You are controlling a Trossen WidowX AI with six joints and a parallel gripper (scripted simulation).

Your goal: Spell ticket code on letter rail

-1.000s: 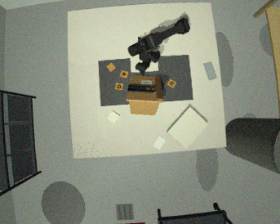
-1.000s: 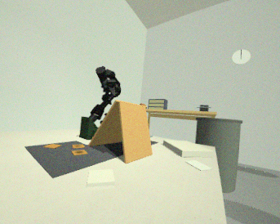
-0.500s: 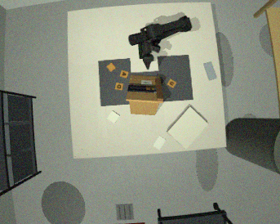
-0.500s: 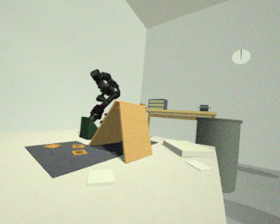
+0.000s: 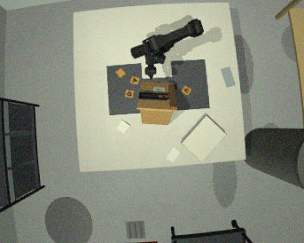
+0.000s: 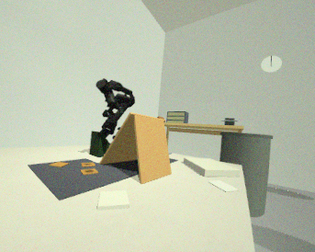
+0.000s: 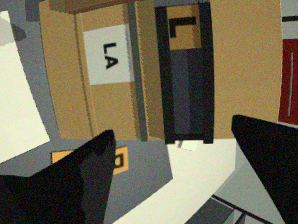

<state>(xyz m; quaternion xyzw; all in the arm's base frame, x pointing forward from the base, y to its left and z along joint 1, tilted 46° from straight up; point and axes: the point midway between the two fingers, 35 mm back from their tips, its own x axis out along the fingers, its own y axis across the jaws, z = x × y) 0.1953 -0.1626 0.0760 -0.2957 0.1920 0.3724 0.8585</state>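
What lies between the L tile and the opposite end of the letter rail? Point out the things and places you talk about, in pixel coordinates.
No tile: past the L tile (image 5: 163,96) (image 7: 192,39), the letter rail (image 5: 147,95) (image 7: 187,95) is bare, as the wrist view shows.

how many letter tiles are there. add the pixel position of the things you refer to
5: one, L (image 5: 162,96) (image 7: 185,27), in the rail (image 5: 146,95) (image 7: 182,95); in the top view, A (image 5: 135,80) (image 6: 87,164) (image 7: 60,157), D (image 5: 129,94) (image 6: 89,171) (image 7: 121,160) and an unreadable tile (image 5: 120,73) (image 6: 59,164) left of the board (image 5: 156,116) (image 6: 151,147) (image 7: 247,75), U (image 5: 186,90) right. Others could be hidden behind the board.
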